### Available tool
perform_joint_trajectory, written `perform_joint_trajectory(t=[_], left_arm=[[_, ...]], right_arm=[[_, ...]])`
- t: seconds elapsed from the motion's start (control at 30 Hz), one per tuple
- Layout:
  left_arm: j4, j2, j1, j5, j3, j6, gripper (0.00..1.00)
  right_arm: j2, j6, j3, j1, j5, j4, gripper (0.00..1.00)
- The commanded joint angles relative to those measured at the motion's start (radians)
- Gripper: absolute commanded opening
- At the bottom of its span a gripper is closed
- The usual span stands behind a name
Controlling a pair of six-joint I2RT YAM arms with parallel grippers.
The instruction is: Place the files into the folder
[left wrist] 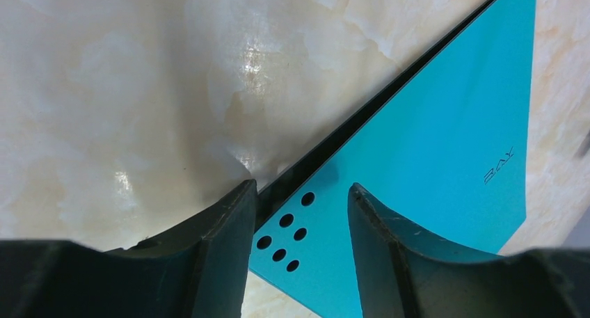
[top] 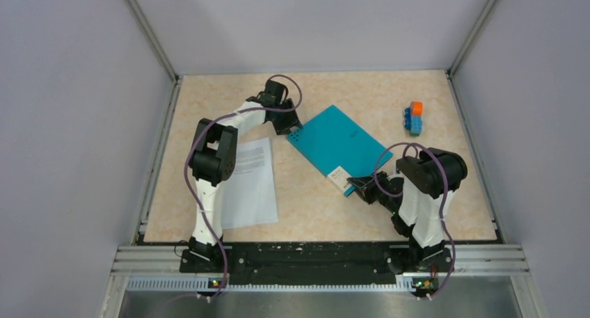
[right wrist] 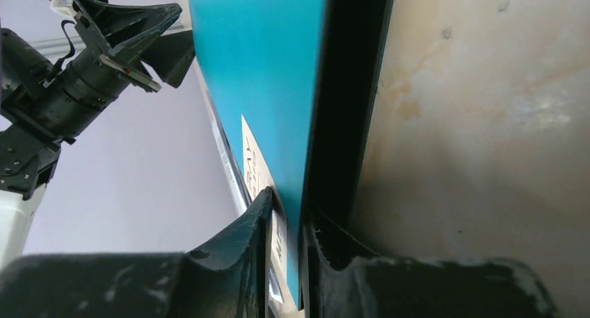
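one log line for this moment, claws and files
left claw: open over holed corner of folder | right claw: shut on folder label edge | files: on table, outside folder

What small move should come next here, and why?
Probably the right gripper lifts the cover edge it pinches: the folder lies almost shut, the files lie outside it, and the left gripper hangs open over the far corner.
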Motion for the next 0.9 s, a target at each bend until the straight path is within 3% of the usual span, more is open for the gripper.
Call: perform_joint_trajectory(t=[0.0, 0.1, 0.33, 0.47, 0.57, 0.73, 0.87], left_arm=[[-0.093, 0.002, 0.009, -0.003, 0.084, 0.023, 0.57], [-0.145, -0.024, 0.01, -0.024, 0.126, 0.017, 0.64], [-0.203, -0.135, 0.012, -0.055, 0.143, -0.034, 0.76], [-0.211, -0.204, 0.006, -0.058, 0.115, -0.075, 0.79], [-0.229, -0.256, 0.006, -0.052, 0.106, -0.102, 0.81], [-0.227, -0.353, 0.0, -0.06, 0.074, -0.155, 0.82], [-0.225, -0.421, -0.017, -0.081, 0.057, -0.196, 0.83]], right_arm=[[0.032, -0.092, -0.03, -0.001, 0.01, 0.16, 0.12], [0.026, -0.135, -0.031, 0.0, 0.013, 0.159, 0.0], [-0.056, -0.274, -0.076, 0.013, 0.062, 0.157, 0.0], [-0.205, -0.358, -0.092, 0.04, 0.109, 0.06, 0.0], [-0.401, -0.443, -0.073, 0.101, 0.175, -0.169, 0.0], [-0.839, -0.692, 0.082, 0.322, 0.495, -0.825, 0.0], [-0.983, -0.821, 0.154, 0.384, 0.613, -1.046, 0.0]])
